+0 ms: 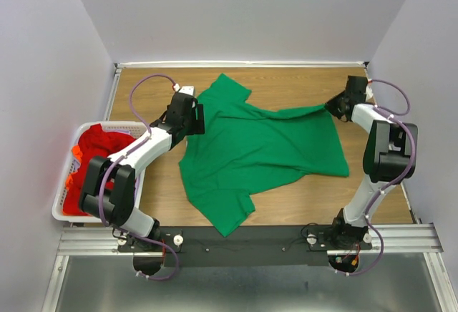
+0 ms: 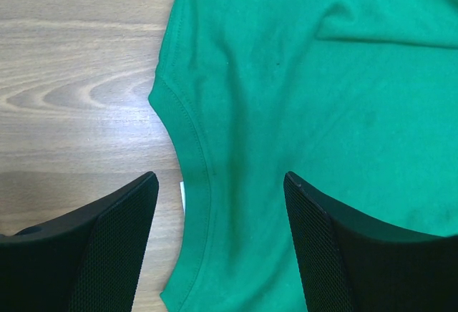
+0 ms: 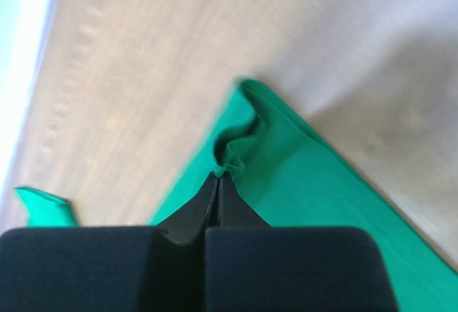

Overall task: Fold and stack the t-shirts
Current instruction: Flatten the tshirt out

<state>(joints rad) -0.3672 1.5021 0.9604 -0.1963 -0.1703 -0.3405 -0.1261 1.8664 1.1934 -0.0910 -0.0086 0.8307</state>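
Note:
A bright green t-shirt [image 1: 257, 147] lies spread on the wooden table, one corner pulled up toward the back right. My right gripper [image 1: 333, 106] is shut on that corner, and the cloth [image 3: 300, 176] bunches at the fingertips [image 3: 218, 176]. My left gripper [image 1: 197, 117] is open and hovers over the shirt's left edge. Its neckline hem [image 2: 187, 147] lies between the two black fingers [image 2: 107, 240]. Red and orange t-shirts [image 1: 93, 158] lie heaped in the basket at the left.
A white slatted basket [image 1: 63, 212] stands on the table's left edge. Bare wood [image 1: 150, 183] lies between it and the shirt. White walls close in the back and both sides. A black rail [image 1: 250, 244] runs along the near edge.

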